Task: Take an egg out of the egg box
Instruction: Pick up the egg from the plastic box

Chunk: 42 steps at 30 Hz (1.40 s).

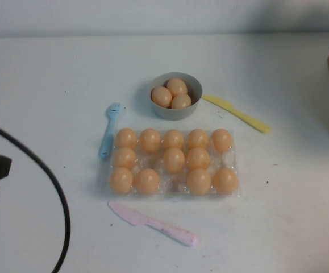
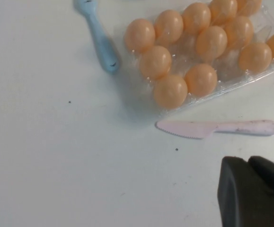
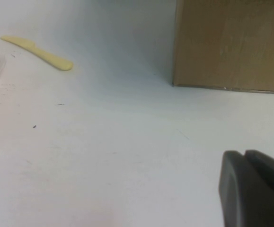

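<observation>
The left arm was moving, the right sat parked: left pincer (image 2: pixel 252 191) high up near the pink knife (image 2: pixel 212 127), right pincer (image 3: pixel 255 189) near the cardboard box (image 3: pixel 231 45), fingers pressed together on each. Eggs (image 1: pixel 174 160) partly filled the egg box (image 1: pixel 233 196), mid-surface. Risk: that flimsy tray lifting with a gripped egg.

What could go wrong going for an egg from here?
1. Eggs sit close together, with some gaps, in the thin clear egg box; fingers may bump neighbours or drag the box.
2. The pink knife lies just in front of the egg box.
3. The right gripper sits off beside the cardboard box, a long reach.
</observation>
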Available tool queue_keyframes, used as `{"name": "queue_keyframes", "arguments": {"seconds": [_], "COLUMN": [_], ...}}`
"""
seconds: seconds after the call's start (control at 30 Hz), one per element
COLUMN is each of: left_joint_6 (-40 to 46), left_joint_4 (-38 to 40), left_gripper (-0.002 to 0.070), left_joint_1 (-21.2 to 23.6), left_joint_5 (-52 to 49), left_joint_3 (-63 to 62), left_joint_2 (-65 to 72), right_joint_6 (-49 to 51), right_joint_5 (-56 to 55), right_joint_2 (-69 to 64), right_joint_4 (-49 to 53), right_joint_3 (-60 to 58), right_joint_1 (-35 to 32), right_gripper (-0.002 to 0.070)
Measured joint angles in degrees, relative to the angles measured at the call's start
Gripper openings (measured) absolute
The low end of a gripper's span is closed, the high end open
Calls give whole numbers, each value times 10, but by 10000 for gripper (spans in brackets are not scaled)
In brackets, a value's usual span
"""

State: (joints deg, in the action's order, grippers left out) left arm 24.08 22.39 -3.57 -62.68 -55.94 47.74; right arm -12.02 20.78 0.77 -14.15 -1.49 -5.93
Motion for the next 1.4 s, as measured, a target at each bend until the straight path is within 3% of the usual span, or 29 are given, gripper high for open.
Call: {"name": "queue_keyframes", "arguments": {"seconds": [0.17, 0.4, 0.5, 0.67, 0.77, 0.97, 1.23, 1.4], "left_joint_6": [33, 40, 58, 93, 101, 169, 399, 459], "left_joint_4": [-7, -110, -115, -120, -121, -122, -121, -120], "left_gripper": [-3, 7, 88, 396, 496, 517, 517, 517], "left_joint_1": [-36, -215, -250, -257, -257, -264, -287, -287], "left_joint_5": [-9, 60, 62, 73, 87, 92, 40, 27], "left_joint_3": [-66, -120, -146, -182, -200, -216, -217, -212], "left_joint_2": [93, 209, 265, 356, 397, 452, 474, 478], "right_joint_6": [0, 0, 0, 0, 0, 0, 0, 0], "right_joint_5": [0, 0, 0, 0, 0, 0, 0, 0], "right_joint_2": [0, 0, 0, 0, 0, 0, 0, 0], "right_joint_4": [0, 0, 0, 0, 0, 0, 0, -1], "right_joint_3": [0, 0, 0, 0, 0, 0, 0, 0], "right_joint_1": [0, 0, 0, 0, 0, 0, 0, 0], "right_gripper": [-17, -17, -17, -17, -17, -17, -17, -17]}}
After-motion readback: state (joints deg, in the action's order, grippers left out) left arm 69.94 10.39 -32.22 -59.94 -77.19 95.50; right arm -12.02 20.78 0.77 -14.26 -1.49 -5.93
